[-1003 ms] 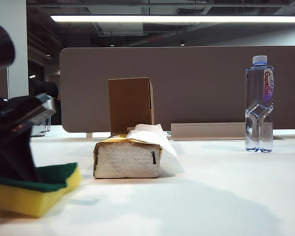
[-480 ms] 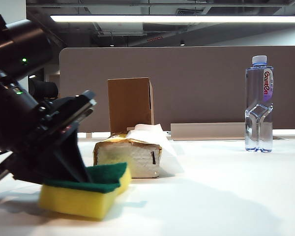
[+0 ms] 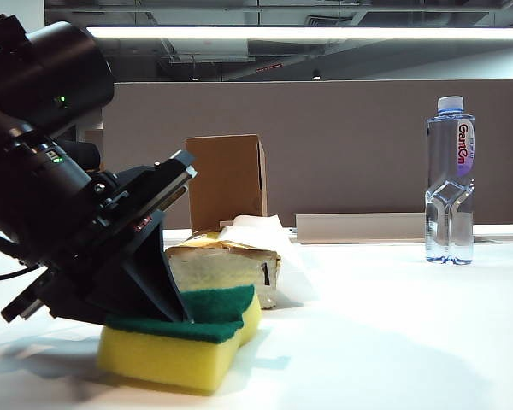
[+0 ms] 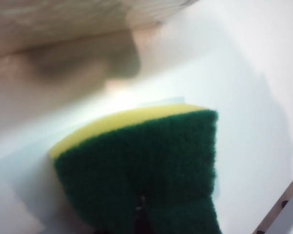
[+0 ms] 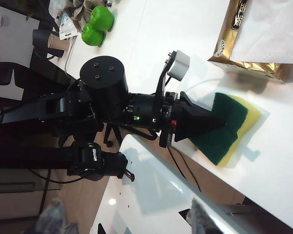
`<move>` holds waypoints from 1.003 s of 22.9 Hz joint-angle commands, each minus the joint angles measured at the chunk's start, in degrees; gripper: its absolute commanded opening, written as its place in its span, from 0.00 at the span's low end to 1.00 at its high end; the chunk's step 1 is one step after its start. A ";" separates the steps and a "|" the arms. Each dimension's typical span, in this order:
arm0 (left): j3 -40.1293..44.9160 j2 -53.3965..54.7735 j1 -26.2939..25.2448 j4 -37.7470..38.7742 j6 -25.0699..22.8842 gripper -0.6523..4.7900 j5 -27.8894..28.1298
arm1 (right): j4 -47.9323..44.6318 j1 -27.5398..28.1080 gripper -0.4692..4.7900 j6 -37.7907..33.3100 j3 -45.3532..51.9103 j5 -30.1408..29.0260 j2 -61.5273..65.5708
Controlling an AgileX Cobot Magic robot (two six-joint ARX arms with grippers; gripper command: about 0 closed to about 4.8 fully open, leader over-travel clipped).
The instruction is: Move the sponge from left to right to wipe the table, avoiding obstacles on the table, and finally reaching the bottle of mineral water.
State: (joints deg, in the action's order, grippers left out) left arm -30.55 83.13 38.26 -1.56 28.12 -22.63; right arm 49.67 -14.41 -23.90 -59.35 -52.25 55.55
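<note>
So the wipe is maybe a third done imo. Left gripper [image 3: 175,312] is clamped down on the sponge [image 3: 188,346], green scour side up, yellow foam pressed on the tabletop [image 3: 393,342] at the left-front of the exterior view. Sponge sits just in front of the tissue pack [image 3: 227,265], near it, can't tell if it's touching. Cardboard box [image 3: 227,179] stands behind the pack, so both obstacles are right at this spot and not passed yet.

What's left: swing the sponge around the front of the pack w/o clipping it, then drag across the wide bare stretch to the water bottle [image 3: 451,179], which is well apart on the far right.

Right gripper is only seen as blurry fingertips in its own wrist pic; its cam just looks down at the left arm, and afaict its jaws are spread wide w/ nothing to do.
</note>
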 commanded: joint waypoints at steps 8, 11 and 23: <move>0.20 0.11 -0.11 0.17 1.51 0.34 2.29 | -0.13 0.00 0.72 0.39 -0.22 -0.46 -0.22; 0.20 0.11 -0.11 0.17 1.49 0.34 2.29 | -0.09 0.00 0.72 0.39 -0.22 -0.46 -0.24; 0.17 0.09 -0.13 0.17 2.40 0.46 3.54 | 0.22 0.00 0.72 0.42 -0.22 -0.44 -0.63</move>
State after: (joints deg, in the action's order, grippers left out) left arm -30.63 82.98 38.20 -3.38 29.89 -21.06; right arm 50.09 -14.39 -23.90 -59.33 -52.29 55.07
